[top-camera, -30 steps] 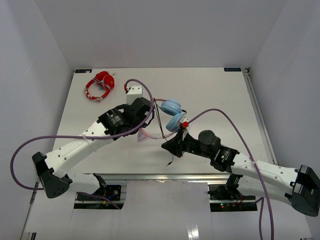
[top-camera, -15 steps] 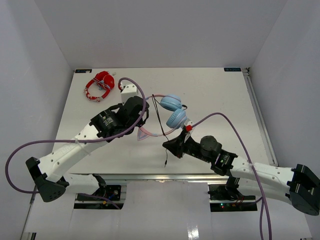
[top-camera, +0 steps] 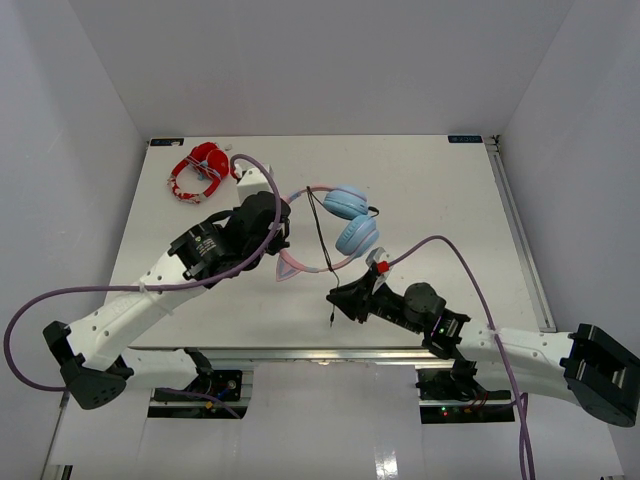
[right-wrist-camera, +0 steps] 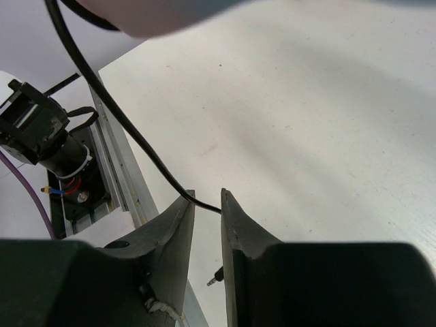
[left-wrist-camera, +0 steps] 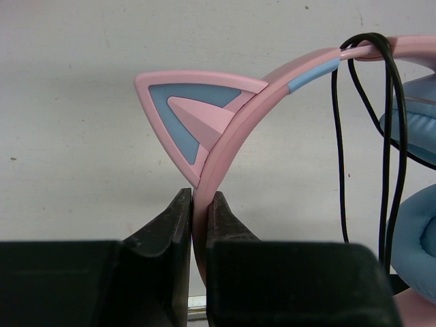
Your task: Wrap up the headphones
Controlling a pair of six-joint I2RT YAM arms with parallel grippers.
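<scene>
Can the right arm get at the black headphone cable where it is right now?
Likely yes. The black cable crosses the gap between the right gripper's parted fingers, its plug dangling just beyond, and nothing blocks it. The left gripper grips the pink headband, away from that spot.

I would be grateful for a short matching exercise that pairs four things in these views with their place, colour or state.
Things:
1. left fingers
2. ear cups
3. red-and-white headphones
4. cable

Descriptions:
A. at the far left corner of the table
B. black, looped over the headband
C. clamped on the headband
D. light blue

Pairs: 1-C, 2-D, 3-A, 4-B
</scene>
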